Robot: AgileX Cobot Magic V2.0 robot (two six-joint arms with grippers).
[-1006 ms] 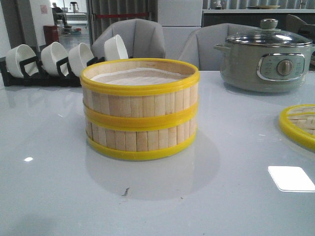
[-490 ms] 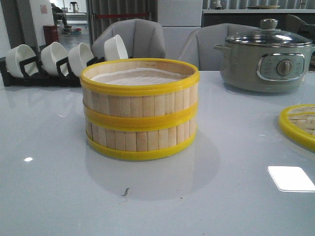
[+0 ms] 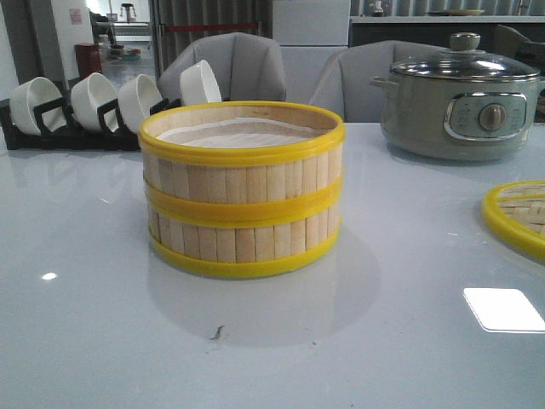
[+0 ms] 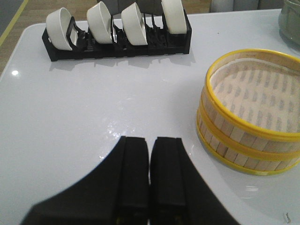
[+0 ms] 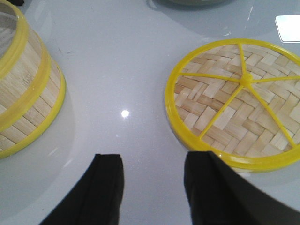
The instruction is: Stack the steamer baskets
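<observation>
Two steamer baskets [image 3: 243,192] stand stacked one on the other at the middle of the white table, pale slats with yellow bands, a paper liner inside the upper one. The same stack [image 4: 251,110] shows in the left wrist view, off to the side of my left gripper [image 4: 150,140], which is shut with nothing in it. In the right wrist view the stack [image 5: 26,89] sits at one side and my right gripper [image 5: 154,161] hangs open over bare table, one finger by the rim of a flat woven lid [image 5: 236,103]. No gripper shows in the front view.
A yellow-rimmed woven bamboo lid [image 3: 519,213] lies flat at the table's right edge. A grey-green electric pot [image 3: 464,98] with a glass lid stands at the back right. A black rack [image 3: 81,128] with several white bowls [image 4: 98,23] stands at the back left. Chairs are behind the table.
</observation>
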